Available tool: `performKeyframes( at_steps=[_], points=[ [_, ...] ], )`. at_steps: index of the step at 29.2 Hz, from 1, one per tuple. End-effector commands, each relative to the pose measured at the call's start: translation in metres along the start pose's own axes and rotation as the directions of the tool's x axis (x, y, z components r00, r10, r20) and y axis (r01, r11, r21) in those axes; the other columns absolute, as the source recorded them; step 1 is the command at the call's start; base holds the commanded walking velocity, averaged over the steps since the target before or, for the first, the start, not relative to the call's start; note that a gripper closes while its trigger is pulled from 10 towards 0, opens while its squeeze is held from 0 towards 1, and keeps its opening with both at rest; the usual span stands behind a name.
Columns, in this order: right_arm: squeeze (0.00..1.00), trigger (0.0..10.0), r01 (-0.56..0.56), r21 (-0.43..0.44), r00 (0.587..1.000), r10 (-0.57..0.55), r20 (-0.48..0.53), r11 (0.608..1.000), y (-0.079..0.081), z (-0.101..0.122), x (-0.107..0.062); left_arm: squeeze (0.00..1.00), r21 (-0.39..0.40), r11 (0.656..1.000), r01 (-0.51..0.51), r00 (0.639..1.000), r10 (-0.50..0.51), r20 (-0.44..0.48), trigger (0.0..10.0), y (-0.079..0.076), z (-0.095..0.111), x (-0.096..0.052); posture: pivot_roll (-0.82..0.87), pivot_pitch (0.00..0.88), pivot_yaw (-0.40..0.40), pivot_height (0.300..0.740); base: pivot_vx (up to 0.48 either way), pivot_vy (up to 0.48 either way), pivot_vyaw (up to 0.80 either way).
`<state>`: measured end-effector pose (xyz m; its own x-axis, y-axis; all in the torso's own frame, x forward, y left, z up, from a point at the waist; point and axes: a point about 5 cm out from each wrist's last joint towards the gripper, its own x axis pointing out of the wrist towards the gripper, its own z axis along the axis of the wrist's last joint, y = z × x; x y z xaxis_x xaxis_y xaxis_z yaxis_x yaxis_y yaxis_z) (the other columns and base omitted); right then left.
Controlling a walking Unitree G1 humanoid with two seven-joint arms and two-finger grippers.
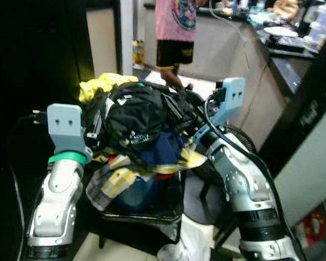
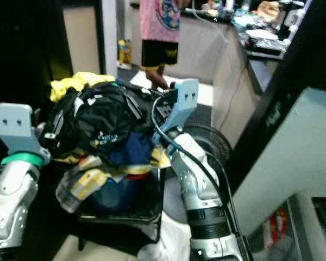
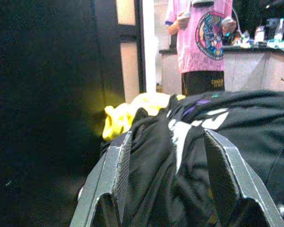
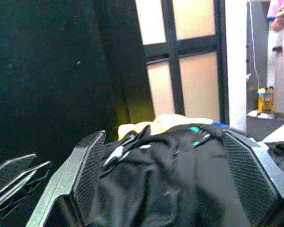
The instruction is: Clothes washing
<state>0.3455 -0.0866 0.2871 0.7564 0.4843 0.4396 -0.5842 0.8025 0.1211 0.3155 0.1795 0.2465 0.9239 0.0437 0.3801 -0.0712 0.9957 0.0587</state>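
A heap of clothes fills a dark blue tub right in front of me. On top lies a black garment (image 1: pixel 135 117) with white print, over a yellow one (image 1: pixel 100 84), a navy one (image 1: pixel 162 149) and a plaid cloth (image 1: pixel 104 187) that hangs over the rim. My left gripper (image 3: pixel 173 182) reaches into the heap's left side and is open, its fingers (image 3: pixel 119 175) straddling black cloth. My right gripper (image 4: pixel 170 182) comes in from the right side, also open, with the black garment bulging between its fingers (image 4: pixel 91 172).
A person in a pink shirt and black shorts (image 1: pixel 175 32) stands beyond the heap by a cluttered counter (image 1: pixel 285 51). A floor fan (image 2: pixel 209 144) sits low at the right. A dark door (image 1: pixel 38 54) closes off the left. A pale wall (image 2: pixel 293 152) stands close on the right.
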Motion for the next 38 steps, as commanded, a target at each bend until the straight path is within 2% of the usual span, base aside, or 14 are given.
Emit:
performKeyframes(
  at_steps=[1,16,20,23,29,31,38],
  points=[
    [0.0,10.0,0.028,-0.009,1.0,-0.028,0.005,1.0,-0.007,0.004,-0.001,0.0,0.009,1.0,0.015,1.0,-0.015,-0.012,10.0,-0.003,-0.002,-0.001,0.03,0.009,-0.033,0.74,0.341,0.0,0.0],
    [0.0,10.0,0.029,-0.022,1.0,-0.029,-0.006,0.999,-0.004,0.004,0.002,0.0,-0.05,0.999,0.0,1.0,-0.001,-0.016,10.0,0.003,-0.003,-0.003,0.03,0.014,-0.039,0.74,0.255,0.0,0.0],
    [0.0,10.0,0.062,-0.084,0.997,-0.066,-0.05,0.995,-0.01,-0.003,-0.001,0.0,-0.057,0.998,-0.003,0.999,0.001,-0.032,10.0,0.003,-0.006,-0.003,0.03,0.013,-0.039,0.74,0.0,0.0,0.0],
    [0.0,10.0,0.128,-0.072,0.989,-0.132,-0.063,0.989,-0.022,-0.015,-0.01,0.0,-0.043,0.998,0.05,0.999,-0.051,-0.017,10.0,-0.001,-0.005,-0.003,0.04,0.019,-0.02,0.74,0.0,0.0,0.0],
    [0.0,10.0,0.18,-0.059,0.979,-0.185,-0.091,0.982,-0.029,-0.025,-0.017,0.0,-0.014,0.99,0.141,0.99,-0.141,-0.03,10.0,-0.008,-0.008,-0.002,0.04,0.022,-0.004,0.74,0.0,0.0,0.0],
    [0.0,10.0,0.211,-0.034,0.972,-0.213,-0.103,0.977,-0.033,-0.031,-0.023,0.0,0.026,0.977,0.213,0.977,-0.212,-0.033,10.0,-0.013,-0.009,-0.001,0.04,0.024,0.015,0.74,0.0,0.0,0.0],
    [0.0,10.0,0.255,-0.02,0.96,-0.256,-0.114,0.967,-0.042,-0.037,-0.029,0.0,0.042,0.968,0.245,0.969,-0.243,-0.047,10.0,-0.014,-0.009,0.006,0.04,0.029,0.033,0.74,0.0,0.0,0.0]
  ],
)
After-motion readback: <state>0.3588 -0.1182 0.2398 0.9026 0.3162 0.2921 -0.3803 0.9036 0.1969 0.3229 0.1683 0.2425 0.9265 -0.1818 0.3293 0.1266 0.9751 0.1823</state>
